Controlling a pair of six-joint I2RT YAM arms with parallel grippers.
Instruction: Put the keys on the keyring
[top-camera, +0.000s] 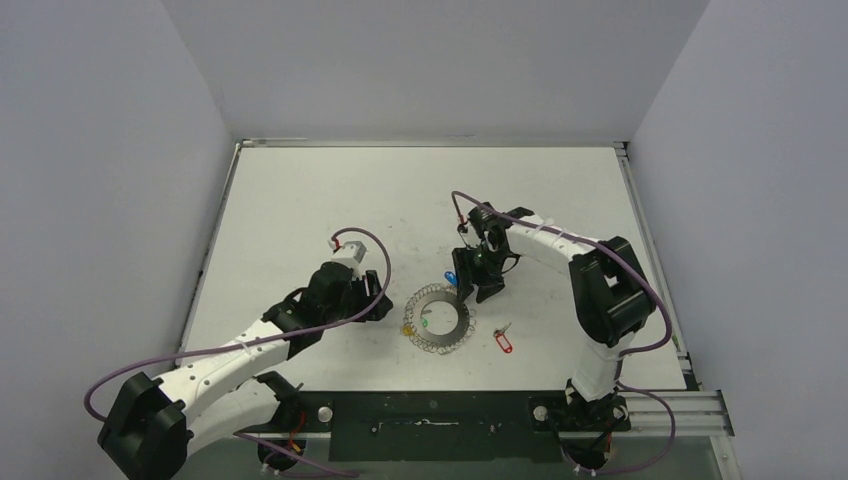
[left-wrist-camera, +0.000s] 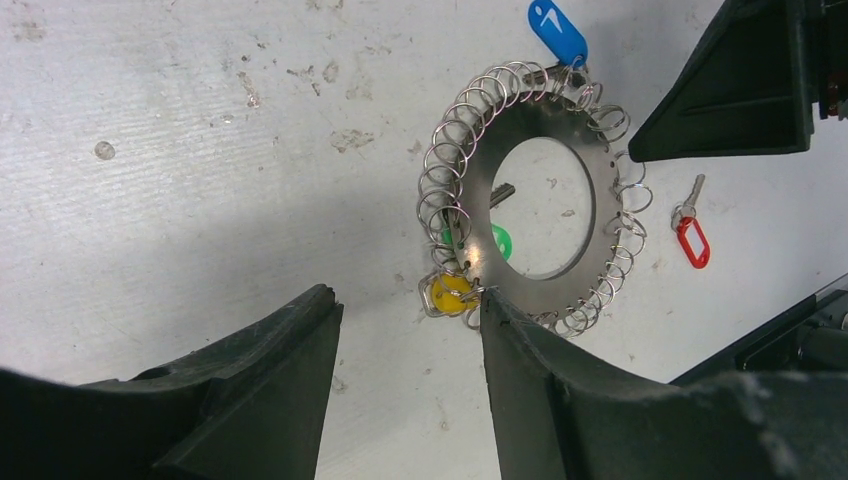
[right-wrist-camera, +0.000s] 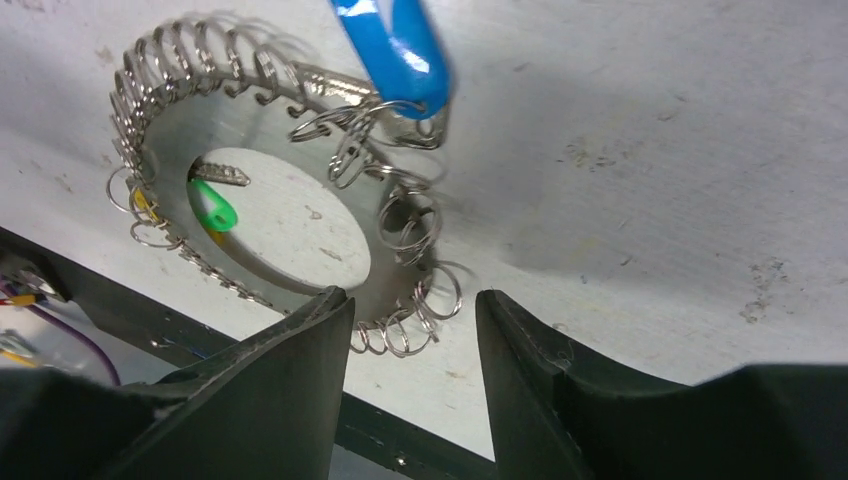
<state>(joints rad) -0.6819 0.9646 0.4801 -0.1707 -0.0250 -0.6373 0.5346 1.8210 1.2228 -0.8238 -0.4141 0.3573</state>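
The flat grey metal keyring (top-camera: 458, 322) (left-wrist-camera: 540, 117) (right-wrist-camera: 290, 140), a washer-like disc with a wide central hole and small wire loops all round its edge, lies flat on the white table (top-camera: 350, 190) between the two arms. The small silver blue-tagged key (top-camera: 451, 279) (left-wrist-camera: 557, 32) (right-wrist-camera: 395, 50) lies at the far edge of the keyring, its blade across the loops and its own small ring tangled among them; whether it is actually threaded on cannot be told. The small silver red-tagged key (top-camera: 504, 342) (left-wrist-camera: 691, 240) lies on the table near the keyring's right side, apart from it. A green tag (left-wrist-camera: 499, 241) (right-wrist-camera: 215, 212) shows through the central hole, and a yellow tag (left-wrist-camera: 450, 293) sits at the near left edge among the loops. The left gripper (top-camera: 380, 300) (left-wrist-camera: 405, 300) is low beside the keyring's left side with its jaws spread apart and nothing between them, its fingertips still short of the yellow tag. The right gripper (top-camera: 478, 293) (right-wrist-camera: 412, 305) hovers by the far right edge of the keyring, close to the blue-tagged key, its jaws likewise parted and empty.
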